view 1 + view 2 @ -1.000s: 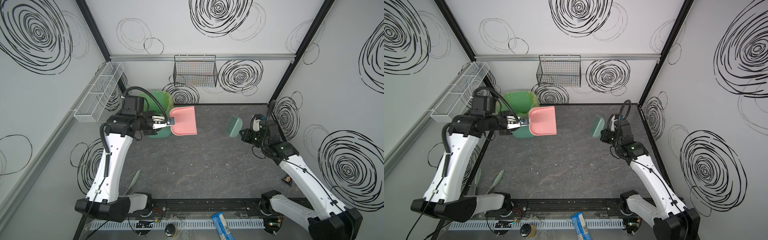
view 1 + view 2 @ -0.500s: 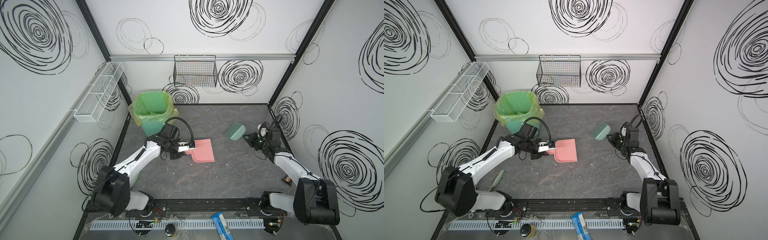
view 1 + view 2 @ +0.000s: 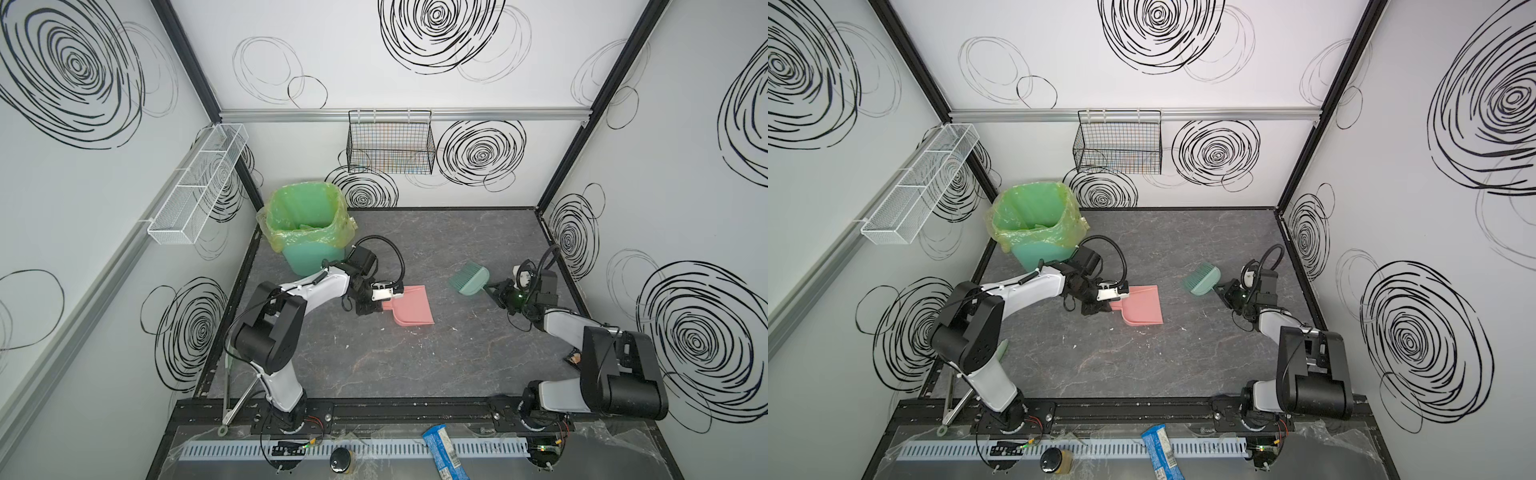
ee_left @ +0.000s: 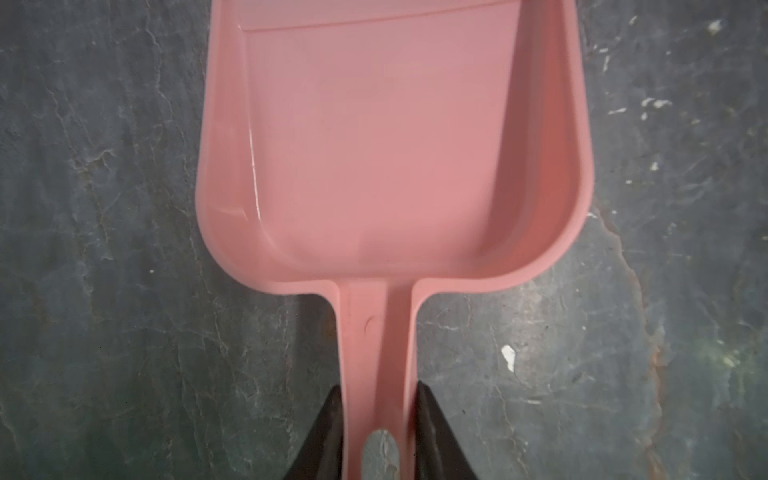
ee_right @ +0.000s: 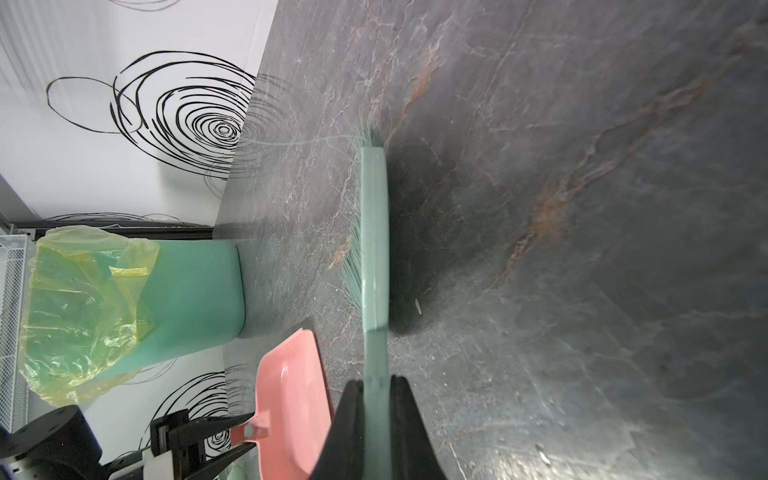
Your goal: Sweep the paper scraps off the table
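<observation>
Table [image 3: 457,365] is flat dark grey with pale marble-ish veins and a few rusty streaks, plus a black frame edge. Tiny white flecks [image 4: 508,357] lie scattered on it, too small to tell if they're paper.

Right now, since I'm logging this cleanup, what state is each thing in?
dustpan, empty, handle gripped.
left gripper, shut on the dustpan.
brush, handle gripped.
right gripper, shut on the brush.
bin, upright, open, bag-lined.
table, tiny white flecks showing.
</observation>
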You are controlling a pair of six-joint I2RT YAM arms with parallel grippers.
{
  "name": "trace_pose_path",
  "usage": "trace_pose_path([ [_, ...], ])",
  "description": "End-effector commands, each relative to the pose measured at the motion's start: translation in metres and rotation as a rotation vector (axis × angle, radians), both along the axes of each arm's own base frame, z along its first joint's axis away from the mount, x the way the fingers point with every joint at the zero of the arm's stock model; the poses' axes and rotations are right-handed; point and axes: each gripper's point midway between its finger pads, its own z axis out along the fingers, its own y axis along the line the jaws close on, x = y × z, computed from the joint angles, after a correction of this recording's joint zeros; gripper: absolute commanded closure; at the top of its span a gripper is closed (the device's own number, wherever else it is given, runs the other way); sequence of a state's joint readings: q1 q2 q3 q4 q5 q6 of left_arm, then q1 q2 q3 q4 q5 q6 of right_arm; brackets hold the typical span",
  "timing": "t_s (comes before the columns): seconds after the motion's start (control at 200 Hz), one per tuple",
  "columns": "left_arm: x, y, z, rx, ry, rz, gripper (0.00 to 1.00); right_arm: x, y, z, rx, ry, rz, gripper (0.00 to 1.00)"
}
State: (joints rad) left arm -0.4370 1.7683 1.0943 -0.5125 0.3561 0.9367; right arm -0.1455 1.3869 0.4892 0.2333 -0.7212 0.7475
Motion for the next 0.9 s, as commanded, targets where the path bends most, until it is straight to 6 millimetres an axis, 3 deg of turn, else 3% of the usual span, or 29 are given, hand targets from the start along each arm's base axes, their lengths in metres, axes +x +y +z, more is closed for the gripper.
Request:
trace_pose_path([
  [0.0, 0.011, -0.006, -0.002, 0.007, -0.004, 0.009, 0.83, -0.012, -0.013, -0.024, -0.082, 0.065, -0.019, 0.76],
  [0.115, 0.011, -0.007, -0.009, 0.015, 0.016, 0.008, 0.73, -0.023, -0.017, -0.037, -0.105, 0.097, -0.024, 0.66],
  [0.355, 0.005, -0.007, -0.003, 0.007, 0.033, -0.019, 0.35, -0.045, -0.024, -0.054, -0.165, 0.158, -0.018, 0.49],
  [0.535, -0.013, 0.006, 0.017, -0.020, 0.070, -0.066, 0.12, -0.067, -0.038, -0.053, -0.286, 0.218, -0.050, 0.46],
  [0.65, -0.025, 0.018, 0.057, -0.158, 0.070, -0.065, 0.08, -0.078, -0.046, -0.037, -0.349, 0.201, -0.085, 0.46],
  [0.695, -0.028, 0.024, 0.080, -0.240, 0.061, -0.059, 0.07, -0.076, -0.043, -0.027, -0.352, 0.145, -0.082, 0.40],
  [0.795, -0.030, 0.042, 0.130, -0.432, 0.023, -0.013, 0.06, -0.070, -0.047, 0.000, -0.415, 0.079, -0.126, 0.38],
  [0.83, -0.028, 0.050, 0.146, -0.494, -0.001, 0.018, 0.05, -0.066, -0.050, 0.011, -0.443, 0.060, -0.141, 0.37],
  [0.845, -0.025, 0.054, 0.152, -0.522, -0.011, 0.040, 0.00, -0.064, -0.051, 0.015, -0.456, 0.052, -0.149, 0.37],
  [0.896, -0.014, 0.067, 0.170, -0.610, -0.052, 0.127, 0.04, -0.055, -0.055, 0.035, -0.495, 0.000, -0.167, 0.34],
])
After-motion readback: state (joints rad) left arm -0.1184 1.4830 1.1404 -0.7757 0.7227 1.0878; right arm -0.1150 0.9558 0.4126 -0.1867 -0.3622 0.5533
